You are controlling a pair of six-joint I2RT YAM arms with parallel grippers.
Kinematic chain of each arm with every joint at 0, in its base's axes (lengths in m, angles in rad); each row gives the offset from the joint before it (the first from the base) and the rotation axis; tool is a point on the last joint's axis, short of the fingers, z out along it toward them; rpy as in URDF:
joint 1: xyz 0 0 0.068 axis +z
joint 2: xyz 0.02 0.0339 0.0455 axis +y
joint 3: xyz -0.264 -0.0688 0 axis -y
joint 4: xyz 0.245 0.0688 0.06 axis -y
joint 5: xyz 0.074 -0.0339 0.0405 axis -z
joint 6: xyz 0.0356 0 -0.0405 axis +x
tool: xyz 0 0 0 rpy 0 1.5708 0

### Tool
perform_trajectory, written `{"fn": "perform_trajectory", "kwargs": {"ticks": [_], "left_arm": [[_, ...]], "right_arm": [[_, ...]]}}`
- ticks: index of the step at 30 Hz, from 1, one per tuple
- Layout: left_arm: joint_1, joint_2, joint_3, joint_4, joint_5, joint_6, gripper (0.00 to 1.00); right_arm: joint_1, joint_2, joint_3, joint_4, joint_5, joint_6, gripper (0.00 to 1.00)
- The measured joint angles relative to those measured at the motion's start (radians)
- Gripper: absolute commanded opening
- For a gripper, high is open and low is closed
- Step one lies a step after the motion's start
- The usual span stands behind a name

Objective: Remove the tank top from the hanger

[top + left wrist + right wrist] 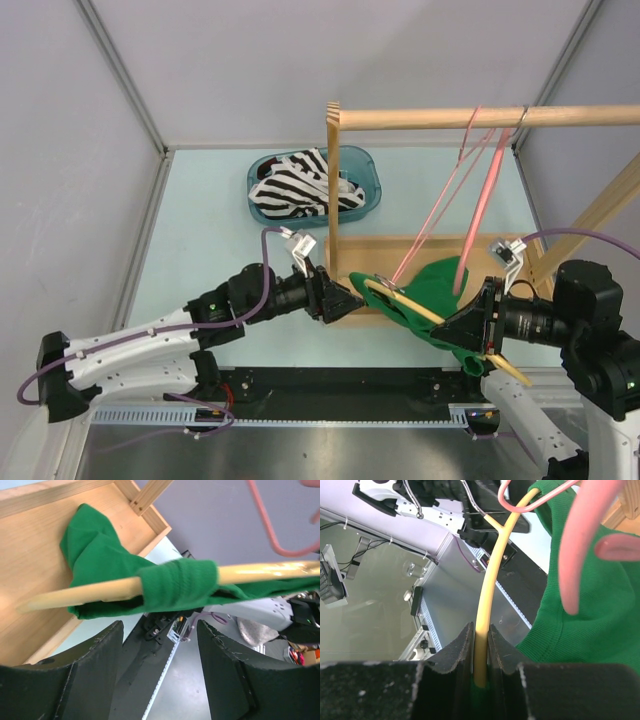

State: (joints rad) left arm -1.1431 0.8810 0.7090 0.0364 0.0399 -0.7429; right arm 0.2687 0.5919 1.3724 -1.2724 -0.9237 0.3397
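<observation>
The tank top [440, 285], green, hangs bunched on the yellow hanger [420, 308] low over the wooden rack's base tray [400, 246], with one strap wrapped around a hanger arm. The right hand [481, 630] is pinching the hanger's other arm. The left hand [160, 630] is spread just beneath the wrapped strap, apart from it.

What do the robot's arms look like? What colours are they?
The left arm and right arm are white shells with chunky black joints. A purple cable loops along each one. The left gripper and right gripper each have two thick black fingers, slightly scuffed.
</observation>
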Motion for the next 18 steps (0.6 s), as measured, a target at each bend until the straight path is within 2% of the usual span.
{"fn": "perform_trajectory", "kwargs": {"ticks": [7,10,13,14,15,16,18], "left_arm": [[0.0,0.066,0.025,0.02,-0.011,-0.009,0.66],[0.0,0.092,0.053,0.044,-0.006,-0.009,0.62],[0.0,0.107,0.065,0.074,0.006,-0.012,0.5],[0.0,0.11,0.066,0.08,0.013,-0.014,0.37],[-0.001,0.113,0.066,0.084,0.016,-0.015,0.3],[-0.001,0.116,0.066,0.087,0.019,-0.017,0.2],[-0.002,0.12,0.067,0.088,0.023,-0.017,0.14]], "right_arm": [[-0.011,-0.032,-0.011,0.011,-0.013,0.008,0.0],[-0.014,-0.047,-0.012,0.01,-0.017,0.009,0.0],[-0.019,-0.061,-0.018,0.013,-0.018,0.013,0.0],[-0.023,-0.068,-0.023,0.014,-0.02,0.017,0.0],[-0.026,-0.074,-0.029,0.014,-0.022,0.022,0.0],[-0.03,-0.079,-0.034,0.014,-0.025,0.026,0.0],[-0.037,-0.089,-0.04,0.013,-0.025,0.03,0.0]]}}
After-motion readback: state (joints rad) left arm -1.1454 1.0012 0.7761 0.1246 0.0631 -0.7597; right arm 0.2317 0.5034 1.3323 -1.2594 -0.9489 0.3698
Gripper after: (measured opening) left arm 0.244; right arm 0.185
